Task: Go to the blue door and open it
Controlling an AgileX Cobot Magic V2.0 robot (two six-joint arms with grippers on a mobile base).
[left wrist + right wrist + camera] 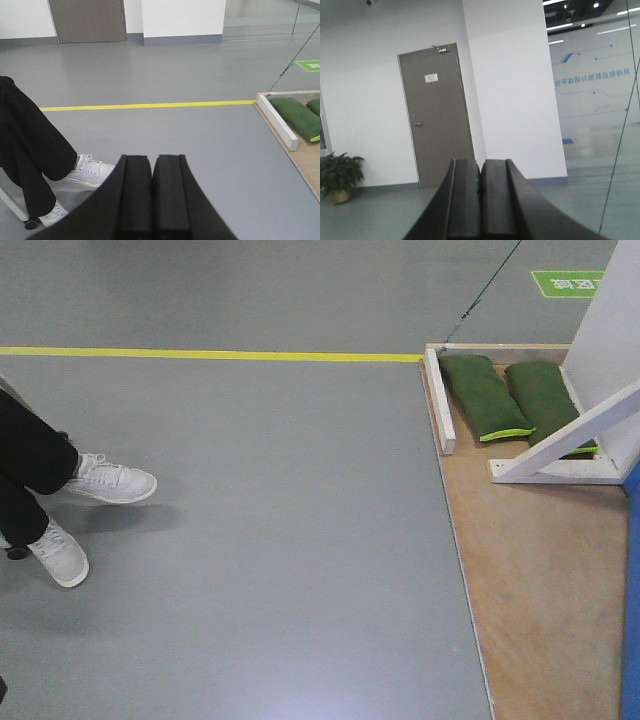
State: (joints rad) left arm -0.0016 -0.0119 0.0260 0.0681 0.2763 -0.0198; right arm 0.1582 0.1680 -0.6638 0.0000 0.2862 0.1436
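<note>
Door (633, 620) is just a blue sliver at the lower right edge of the front view. Left gripper (152, 195) and right gripper (480, 200) are both pressed together, empty. Swinging the base right, I risk clipping the frame (570, 433); drifting left, the shoes (115, 481).

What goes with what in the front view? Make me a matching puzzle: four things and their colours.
Things:
1. floor tape line
2. sandbags
3. sneakers
4. door edge at far right

Colours:
A. green
B. blue
C. yellow
D. white

Pairs: 1-C, 2-A, 3-D, 4-B.
</note>
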